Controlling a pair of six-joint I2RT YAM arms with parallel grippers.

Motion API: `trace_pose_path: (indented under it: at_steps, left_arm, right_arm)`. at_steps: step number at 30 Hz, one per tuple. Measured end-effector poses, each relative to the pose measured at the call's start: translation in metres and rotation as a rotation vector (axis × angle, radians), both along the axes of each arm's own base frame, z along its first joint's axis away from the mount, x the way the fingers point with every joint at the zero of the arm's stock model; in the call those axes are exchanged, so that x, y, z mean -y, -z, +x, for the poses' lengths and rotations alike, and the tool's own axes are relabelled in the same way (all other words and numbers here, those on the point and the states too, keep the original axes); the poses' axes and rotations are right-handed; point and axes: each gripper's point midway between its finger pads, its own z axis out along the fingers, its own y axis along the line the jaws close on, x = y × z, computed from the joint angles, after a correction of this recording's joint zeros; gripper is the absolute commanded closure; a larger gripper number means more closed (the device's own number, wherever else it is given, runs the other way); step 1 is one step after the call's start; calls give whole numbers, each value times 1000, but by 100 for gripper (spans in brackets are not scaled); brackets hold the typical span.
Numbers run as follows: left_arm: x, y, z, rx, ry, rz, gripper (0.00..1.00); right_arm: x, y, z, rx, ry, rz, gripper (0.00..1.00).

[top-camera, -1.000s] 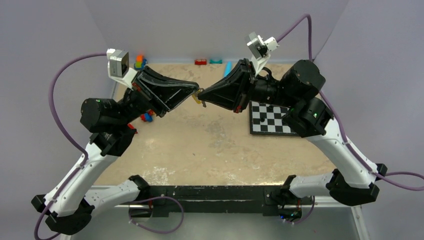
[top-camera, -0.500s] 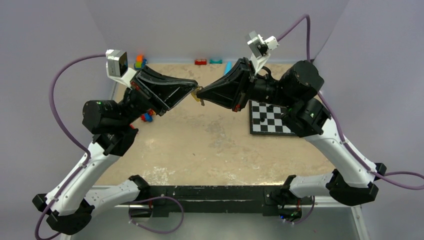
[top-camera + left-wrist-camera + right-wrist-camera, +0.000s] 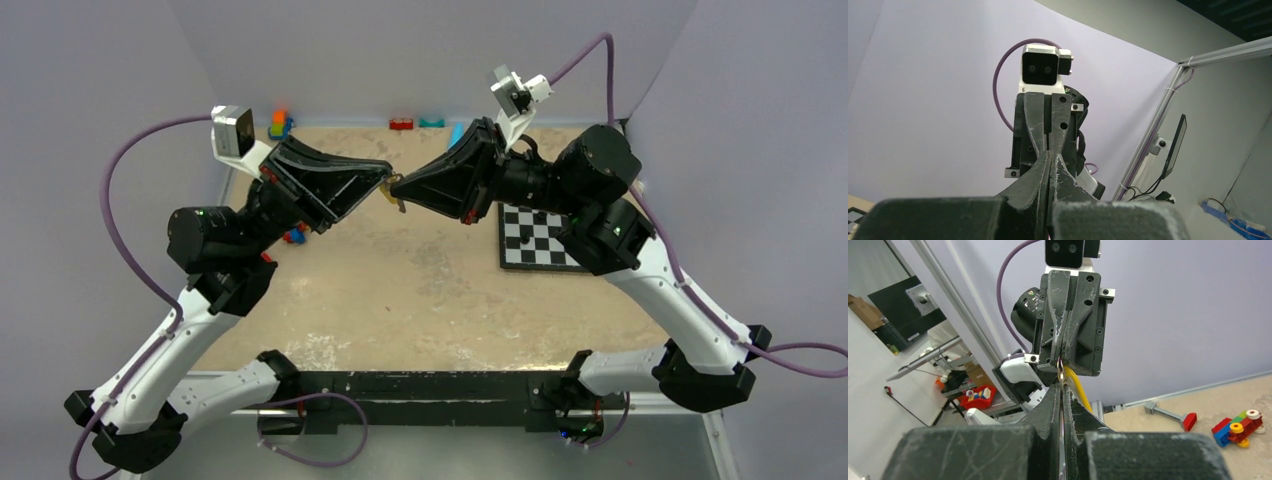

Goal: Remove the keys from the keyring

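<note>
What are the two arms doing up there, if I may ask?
The left gripper and right gripper meet tip to tip above the table, both shut. Each appears to pinch the keyring between them. The yellow key hangs beside it, not yet off the ring.

Robot lab cell, not a home. Left arm point(image 3: 160, 350) and right arm point(image 3: 690, 310) are bolted to a black rail point(image 3: 430, 385) at the edge of a worn beige desk point(image 3: 420, 290), which is boxed in by plain lilac backdrop walls point(image 3: 430, 60). Checkerboard point(image 3: 535, 240) and toy blocks point(image 3: 1238, 427) lie on the desk. Outside the cell are an aluminium frame point(image 3: 1228, 50), a monitor point(image 3: 1175, 145), a red bin point(image 3: 975, 396) and purple cables point(image 3: 125, 200).
</note>
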Motion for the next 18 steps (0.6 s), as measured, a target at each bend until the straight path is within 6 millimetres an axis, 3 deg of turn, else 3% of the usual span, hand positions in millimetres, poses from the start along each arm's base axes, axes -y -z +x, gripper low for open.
trace_pose_path:
  at_steps: [12, 16, 18]
  left_arm:
    - [-4, 8, 5, -50, -18, -28, 100]
    - [-5, 10, 7, -68, -18, -40, 100]
    - [-5, 10, 8, -73, -20, -42, 100]
  right_arm:
    - [-2, 7, 3, -13, 7, -7, 100]
    - [-2, 8, 4, -16, 13, -9, 86]
    - [-2, 10, 5, -13, 18, -15, 70]
